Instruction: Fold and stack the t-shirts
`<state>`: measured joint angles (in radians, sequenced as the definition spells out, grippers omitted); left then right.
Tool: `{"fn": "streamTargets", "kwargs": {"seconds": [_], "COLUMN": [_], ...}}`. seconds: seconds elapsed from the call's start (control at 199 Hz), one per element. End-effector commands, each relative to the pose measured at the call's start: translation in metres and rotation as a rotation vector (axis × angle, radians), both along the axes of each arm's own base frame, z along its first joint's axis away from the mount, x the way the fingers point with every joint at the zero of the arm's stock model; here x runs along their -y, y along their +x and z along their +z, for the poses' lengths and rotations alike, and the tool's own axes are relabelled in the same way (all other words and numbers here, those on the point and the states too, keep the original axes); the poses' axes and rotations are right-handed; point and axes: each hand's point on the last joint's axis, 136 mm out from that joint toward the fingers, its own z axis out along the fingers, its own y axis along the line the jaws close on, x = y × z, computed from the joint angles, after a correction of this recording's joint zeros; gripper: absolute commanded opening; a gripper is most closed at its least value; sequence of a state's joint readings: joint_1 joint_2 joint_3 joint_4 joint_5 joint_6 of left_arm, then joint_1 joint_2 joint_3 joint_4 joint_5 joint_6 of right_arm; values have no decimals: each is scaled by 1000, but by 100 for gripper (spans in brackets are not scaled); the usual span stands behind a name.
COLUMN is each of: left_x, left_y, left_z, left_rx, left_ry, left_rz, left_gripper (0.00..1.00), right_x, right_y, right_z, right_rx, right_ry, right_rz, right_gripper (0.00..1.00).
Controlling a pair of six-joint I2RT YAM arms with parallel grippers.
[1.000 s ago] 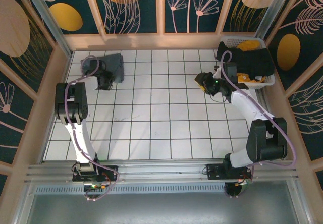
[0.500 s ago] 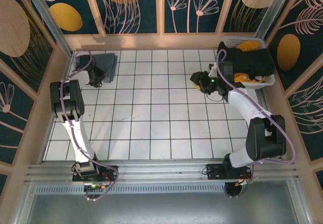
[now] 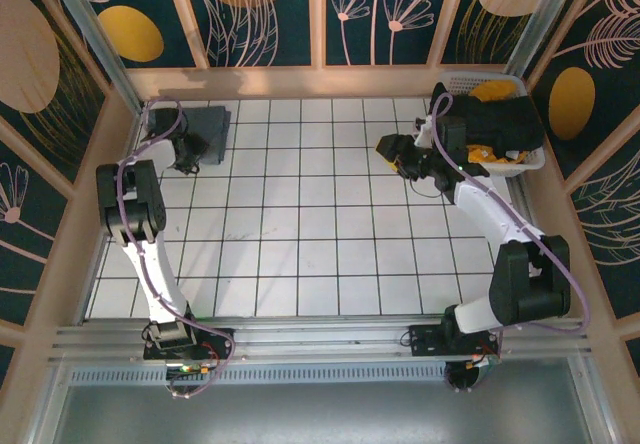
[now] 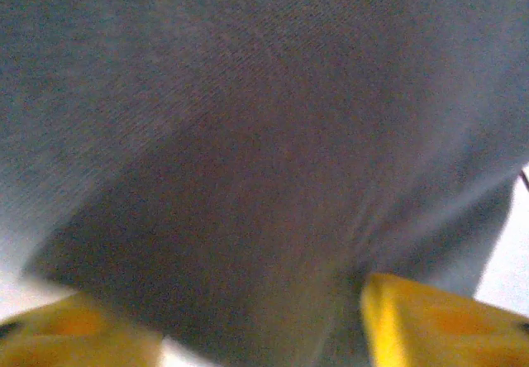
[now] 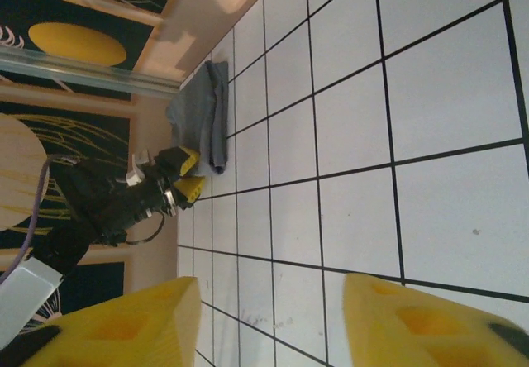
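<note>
The slate blue-grey t-shirt (image 3: 210, 124) lies folded at the far-left corner of the tiled table (image 3: 300, 224). In the left wrist view its cloth (image 4: 248, 135) sits close in front of the camera. My left gripper (image 3: 195, 147) is at the shirt's near edge, its yellow fingers (image 4: 430, 326) spread open with the cloth edge between them. From the right wrist view I see the folded shirt (image 5: 207, 115) and the left gripper (image 5: 188, 175) beside it. My right gripper (image 3: 390, 152) hovers open and empty next to the basket. A black t-shirt (image 3: 495, 119) and a mustard-yellow one (image 3: 495, 89) lie in the basket.
The white laundry basket (image 3: 515, 167) stands at the far right against the wall. Wooden walls (image 3: 320, 82) border the table on the far, left and right sides. A metal rail (image 3: 320, 339) runs along the near edge by the arm bases.
The left gripper carried the folded blue-grey shirt toward the far-left corner, then opened its fingers. The right gripper shifted slightly toward the far side and opened wider.
</note>
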<state>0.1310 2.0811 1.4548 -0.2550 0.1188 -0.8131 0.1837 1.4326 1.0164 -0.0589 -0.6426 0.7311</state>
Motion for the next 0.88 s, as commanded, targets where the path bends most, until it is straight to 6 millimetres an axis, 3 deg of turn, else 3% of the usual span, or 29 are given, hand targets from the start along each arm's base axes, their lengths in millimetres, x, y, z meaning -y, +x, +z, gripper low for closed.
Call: {"fn": "streamTargets", "kwargs": {"seconds": [0.0,0.04,0.055,0.17,0.291,0.386,0.466,0.572,0.702,0.772,0.877], "left_x": [7,13,14,25,46,54,37,-15,-21,-15,-4], "left_y": [-6,-11,-14,-44,-84,-126,-168,-220,-215,-205,-185], "left_z": [74,93,100,150,174,177,172,171,185,166,121], "left_rx": [162,208,221,327,411,402,359,293,473,485,423], "left_ry": [-37,-40,-36,0,21,141,309,565,882,969,965], "left_rz": [26,29,35,93,109,95,145,321,159,65,-68], "left_gripper": [99,99,99,99,99,99,99,99,99,99,99], "right_x": [-6,-4,-3,19,50,81,113,166,181,186,191], "right_y": [0,1,1,9,9,-2,-15,-29,-31,-35,-33], "right_z": [45,51,54,65,75,76,64,37,15,-10,-49], "right_rx": [137,158,166,174,226,252,253,251,525,584,527], "right_ry": [17,13,11,-44,-180,-326,-474,-694,-846,-921,-953], "right_rz": [43,33,28,-70,-197,-315,-428,-638,-668,-666,-635], "right_gripper": [59,94,98,99,99,99,99,99,99,99,99]}}
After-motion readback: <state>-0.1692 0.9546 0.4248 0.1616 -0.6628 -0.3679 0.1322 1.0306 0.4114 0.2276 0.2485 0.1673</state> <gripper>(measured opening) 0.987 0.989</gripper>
